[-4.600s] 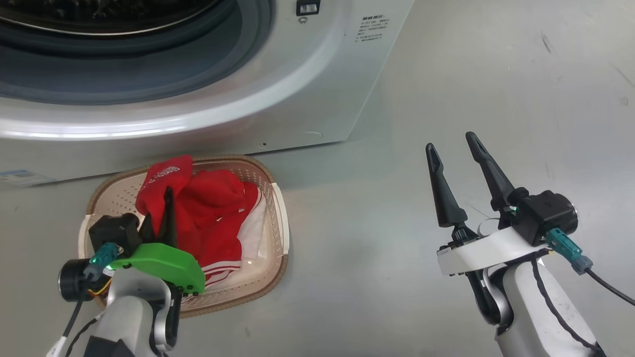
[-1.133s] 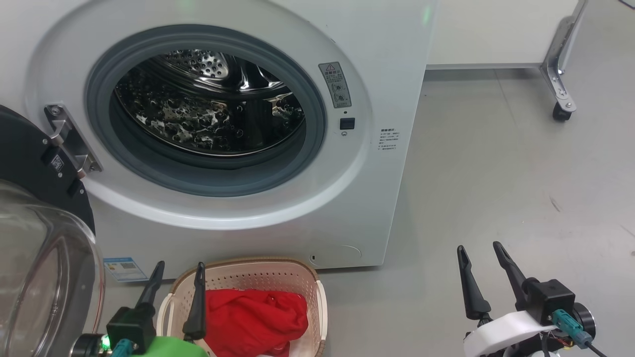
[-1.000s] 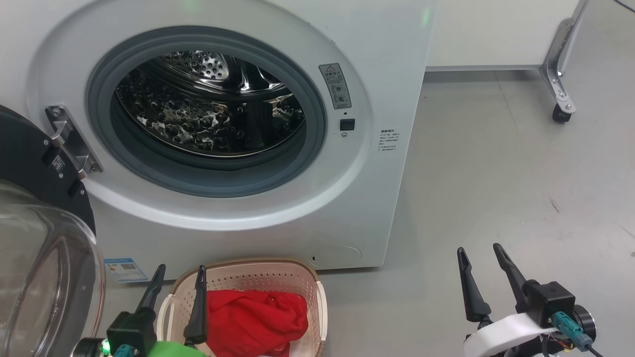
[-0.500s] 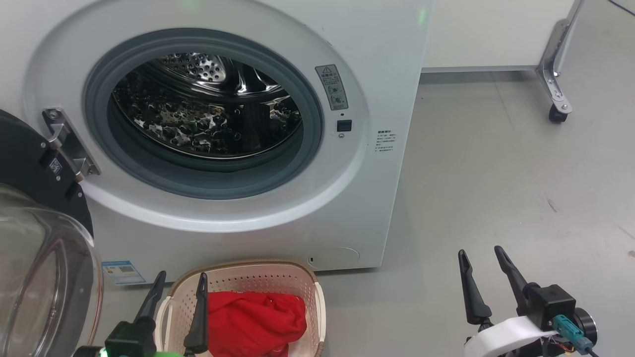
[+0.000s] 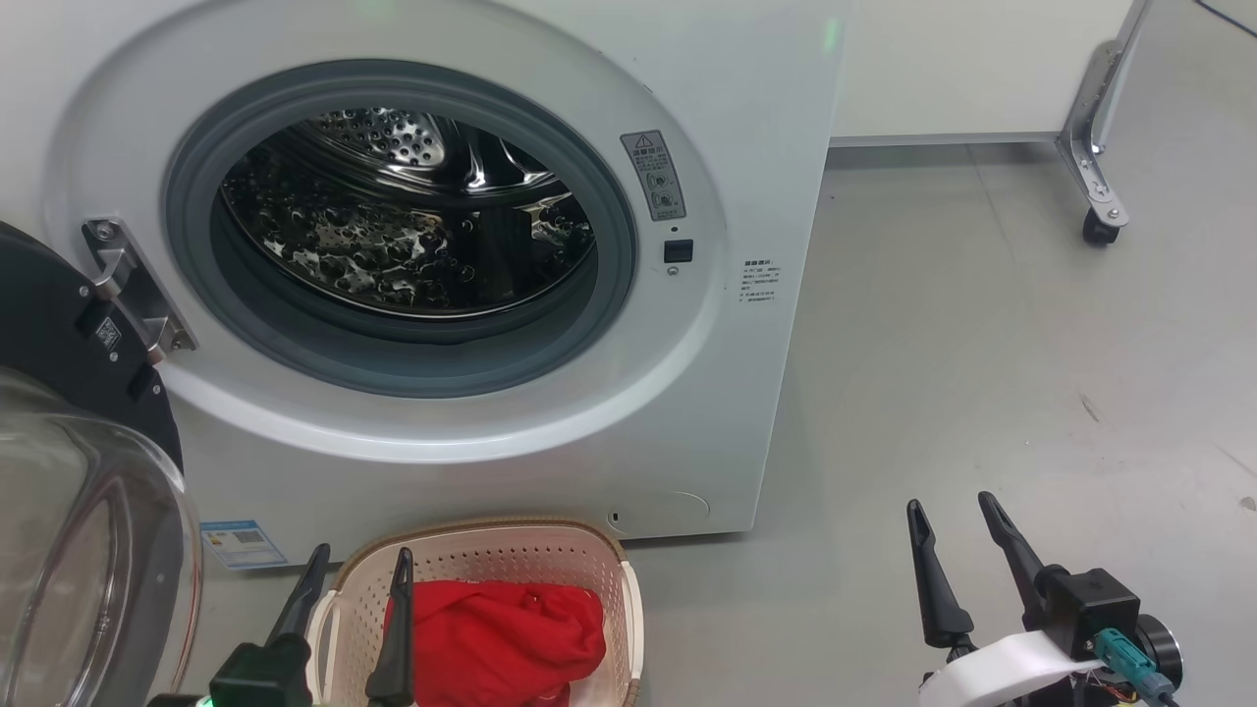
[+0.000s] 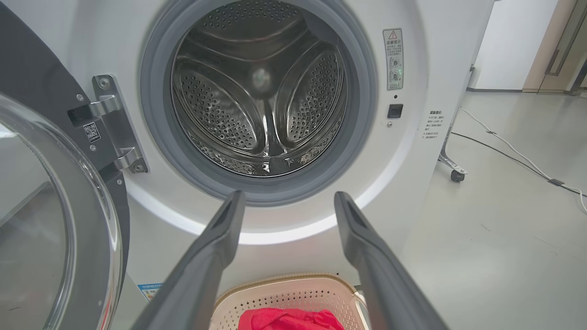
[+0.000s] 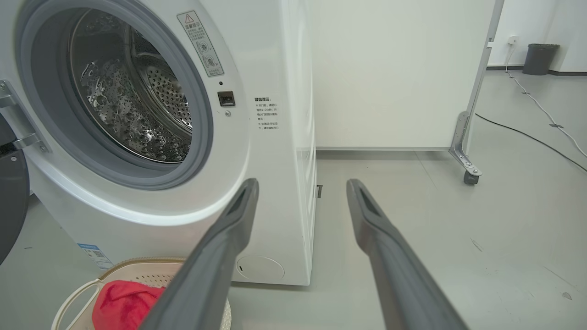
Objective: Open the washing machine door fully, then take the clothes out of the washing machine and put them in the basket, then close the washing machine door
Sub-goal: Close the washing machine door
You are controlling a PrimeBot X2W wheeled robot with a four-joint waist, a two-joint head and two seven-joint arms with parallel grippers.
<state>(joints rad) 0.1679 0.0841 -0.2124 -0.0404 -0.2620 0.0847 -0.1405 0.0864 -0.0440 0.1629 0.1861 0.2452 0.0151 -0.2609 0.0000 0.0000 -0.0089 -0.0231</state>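
The white washing machine point(image 5: 776, 118) faces me with its drum mouth point(image 5: 393, 226) uncovered and the steel drum bare inside. Its door point(image 5: 69, 462) hangs swung out at the far left on its hinge, black rim and glass bowl toward me. On the floor below the mouth sits the cream basket point(image 5: 511, 560), holding the red clothes point(image 5: 501, 628). My left gripper point(image 5: 358, 560) is open just above the basket's left side, holding nothing. My right gripper point(image 5: 953, 506) is open over bare floor at the lower right. The left wrist view looks past open fingers point(image 6: 215, 247) into the drum point(image 6: 261, 91).
A white panel on a metal leg with a castor point(image 5: 1095, 221) stands behind the machine on the right. Cables point(image 7: 527, 133) run over the grey floor farther back, and a dark bin point(image 7: 541, 57) stands by the far wall. Open floor lies to the machine's right.
Since the oldest frame the camera has risen from the basket to the drum mouth, and the left gripper has come off the clothes. Over the last second the view drifts slightly; both grippers stay open.
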